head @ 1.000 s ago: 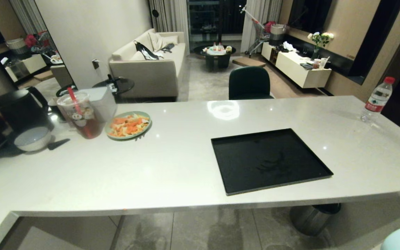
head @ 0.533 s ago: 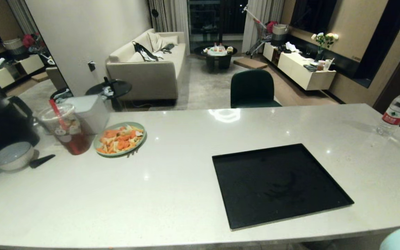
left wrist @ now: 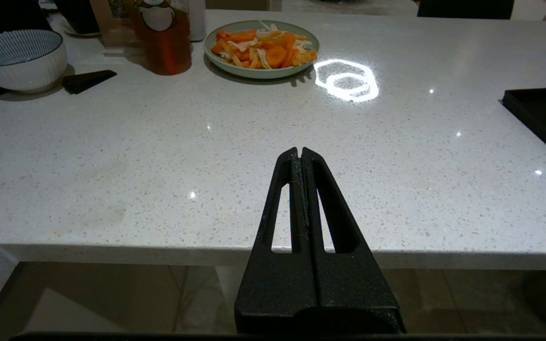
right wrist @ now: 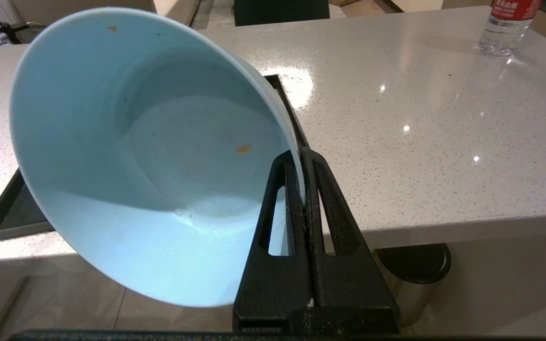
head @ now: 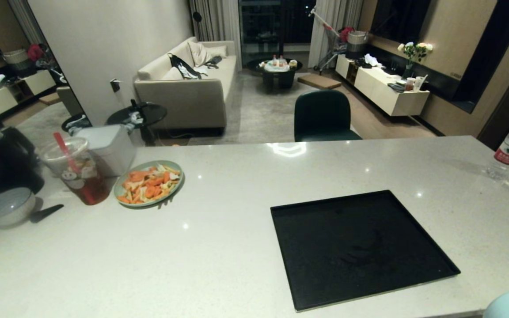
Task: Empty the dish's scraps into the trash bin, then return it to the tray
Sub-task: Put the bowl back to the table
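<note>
At the lower centre of the right wrist view, the right gripper (right wrist: 301, 156) has its fingers clenched on the rim of the pale blue bowl (right wrist: 150, 156), held tilted off the tabletop's (right wrist: 396, 142) near edge; only a few specks cling inside. The bowl looks light, stiff and smooth, so the thin rim pinch could slip; a steady level carry seems wise. Beyond lies the black tray (head: 360, 247), bare. The left gripper (left wrist: 300, 154) hangs pressed together, holding nothing.
</note>
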### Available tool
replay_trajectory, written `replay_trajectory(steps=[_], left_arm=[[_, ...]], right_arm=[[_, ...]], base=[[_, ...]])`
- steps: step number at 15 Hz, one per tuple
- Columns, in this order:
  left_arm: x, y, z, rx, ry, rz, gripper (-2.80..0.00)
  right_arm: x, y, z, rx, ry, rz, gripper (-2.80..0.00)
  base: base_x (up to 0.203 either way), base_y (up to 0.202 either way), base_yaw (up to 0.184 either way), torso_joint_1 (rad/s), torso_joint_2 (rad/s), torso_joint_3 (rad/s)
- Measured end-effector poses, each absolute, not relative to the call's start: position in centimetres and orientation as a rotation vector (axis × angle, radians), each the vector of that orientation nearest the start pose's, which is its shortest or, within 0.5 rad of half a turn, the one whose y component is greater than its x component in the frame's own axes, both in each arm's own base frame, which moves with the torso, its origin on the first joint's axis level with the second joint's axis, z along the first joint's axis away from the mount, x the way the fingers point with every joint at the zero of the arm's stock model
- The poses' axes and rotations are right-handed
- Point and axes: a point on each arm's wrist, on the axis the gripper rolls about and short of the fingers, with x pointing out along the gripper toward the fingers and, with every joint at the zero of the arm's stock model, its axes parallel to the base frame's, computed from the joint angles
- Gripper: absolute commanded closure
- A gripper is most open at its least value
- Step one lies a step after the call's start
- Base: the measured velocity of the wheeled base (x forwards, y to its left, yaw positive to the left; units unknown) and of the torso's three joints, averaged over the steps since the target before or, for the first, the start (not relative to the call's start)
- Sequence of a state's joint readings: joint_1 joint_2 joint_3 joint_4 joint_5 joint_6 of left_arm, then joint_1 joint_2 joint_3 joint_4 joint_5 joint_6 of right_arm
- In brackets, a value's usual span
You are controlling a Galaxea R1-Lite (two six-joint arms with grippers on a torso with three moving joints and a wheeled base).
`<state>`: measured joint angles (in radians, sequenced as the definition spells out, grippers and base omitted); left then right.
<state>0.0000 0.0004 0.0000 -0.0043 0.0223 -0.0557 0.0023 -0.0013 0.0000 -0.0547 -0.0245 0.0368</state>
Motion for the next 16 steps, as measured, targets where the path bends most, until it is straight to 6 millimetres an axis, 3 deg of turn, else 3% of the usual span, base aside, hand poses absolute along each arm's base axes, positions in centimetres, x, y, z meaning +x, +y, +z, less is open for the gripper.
replay_trajectory(steps=[16], left_arm=[[-2.28, 0.05, 7.59, -0.056, -0.004, 0.022, 0.00]], right_arm=[[-2.30, -0.06, 8.05, 0.008, -0.051, -0.022, 0.00]], base=[[0.000, 0.000, 0.000, 0.000, 0.00, 0.000]])
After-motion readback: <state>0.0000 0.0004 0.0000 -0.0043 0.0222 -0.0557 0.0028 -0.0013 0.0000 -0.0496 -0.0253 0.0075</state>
